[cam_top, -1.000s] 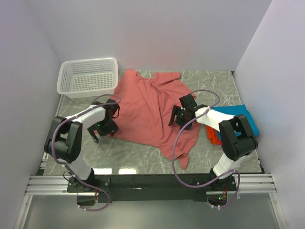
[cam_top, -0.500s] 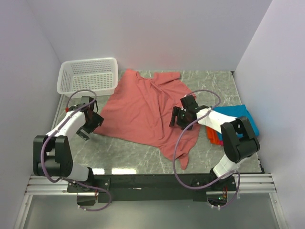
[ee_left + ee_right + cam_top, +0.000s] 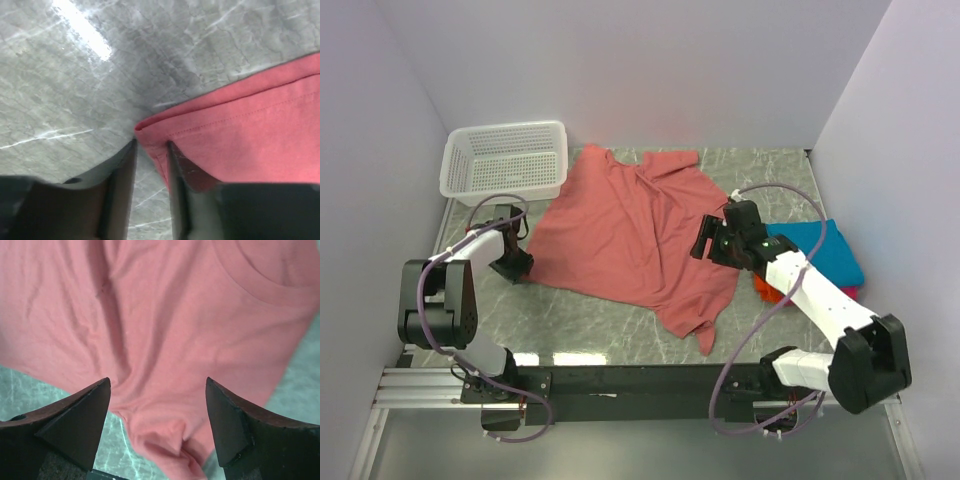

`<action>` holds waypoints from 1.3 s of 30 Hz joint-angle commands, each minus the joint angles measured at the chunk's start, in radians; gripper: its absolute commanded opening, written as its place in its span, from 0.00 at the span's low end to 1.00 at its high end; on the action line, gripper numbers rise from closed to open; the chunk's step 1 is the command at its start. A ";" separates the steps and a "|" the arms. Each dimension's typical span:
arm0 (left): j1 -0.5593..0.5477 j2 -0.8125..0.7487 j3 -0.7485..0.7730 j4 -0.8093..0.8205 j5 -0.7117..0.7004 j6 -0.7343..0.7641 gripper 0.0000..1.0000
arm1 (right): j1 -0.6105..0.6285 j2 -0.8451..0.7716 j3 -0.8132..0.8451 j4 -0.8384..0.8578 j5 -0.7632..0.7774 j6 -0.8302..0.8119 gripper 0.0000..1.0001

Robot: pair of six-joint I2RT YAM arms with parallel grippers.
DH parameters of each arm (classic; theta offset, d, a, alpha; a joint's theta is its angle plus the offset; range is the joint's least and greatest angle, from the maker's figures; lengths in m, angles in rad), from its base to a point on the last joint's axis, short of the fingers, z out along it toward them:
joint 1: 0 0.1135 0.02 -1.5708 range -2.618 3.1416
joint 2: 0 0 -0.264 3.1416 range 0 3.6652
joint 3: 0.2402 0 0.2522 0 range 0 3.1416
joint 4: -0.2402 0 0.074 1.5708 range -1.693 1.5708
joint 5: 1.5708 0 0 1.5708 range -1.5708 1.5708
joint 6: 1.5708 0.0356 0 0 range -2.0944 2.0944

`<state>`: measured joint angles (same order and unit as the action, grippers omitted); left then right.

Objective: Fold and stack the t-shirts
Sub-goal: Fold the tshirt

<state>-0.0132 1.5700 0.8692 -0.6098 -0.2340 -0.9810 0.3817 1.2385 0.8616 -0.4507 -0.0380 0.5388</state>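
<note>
Because the salmon-red t-shirt (image 3: 630, 230) lay limp and light across the desk (image 3: 590, 320), its hemmed left corner suited pinching. The left pincer (image 3: 151, 145) stood narrow around it, grip uncertain, while the right pincer (image 3: 157, 385) gaped wide above the shirt's right side.

Beyond the left pincer (image 3: 517, 262) stands the basket (image 3: 505, 190); bare worktop (image 3: 590, 320) lies open nearer. Folded t-shirts (image 3: 825, 250) crowd the right pincer's (image 3: 708, 243) right side.

Table: the grey marble table (image 3: 75, 65) carried a bright glare streak.
Shirt: the dusty salmon-red cloth t-shirt (image 3: 250, 130) lay flat, its stitched hem corner pointing left.
Claw: the left claw (image 3: 151, 165) stood narrowly apart, straddling that corner.
</note>
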 commanded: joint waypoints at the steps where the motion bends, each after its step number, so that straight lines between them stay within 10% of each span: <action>1: 0.002 0.057 -0.053 0.045 0.006 -0.015 0.33 | -0.004 -0.063 -0.025 -0.072 0.075 0.018 0.83; 5: 0.002 0.091 -0.038 0.064 0.015 -0.005 0.01 | -0.004 -0.118 -0.044 -0.130 0.075 0.013 0.83; 15: 0.001 0.013 -0.041 0.104 0.010 0.021 0.01 | 0.132 -0.318 -0.173 -0.439 0.082 0.159 0.82; 29: 0.001 -0.090 -0.088 0.157 0.027 0.027 0.01 | 0.456 -0.122 -0.340 -0.237 0.084 0.360 0.68; 32: 0.002 -0.108 -0.091 0.168 0.028 0.027 0.01 | 0.457 -0.099 -0.358 -0.209 0.085 0.378 0.56; 37: 0.001 -0.162 -0.099 0.196 0.038 0.025 0.01 | 0.457 -0.114 -0.352 -0.242 0.153 0.392 0.02; 39: -0.005 -0.177 -0.090 0.180 0.021 0.021 0.01 | 0.450 -0.137 -0.302 -0.322 0.276 0.405 0.00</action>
<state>-0.0105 1.4483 0.7685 -0.4561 -0.2070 -0.9627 0.8333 1.1286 0.5190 -0.7013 0.0654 0.9127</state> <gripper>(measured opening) 0.021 0.021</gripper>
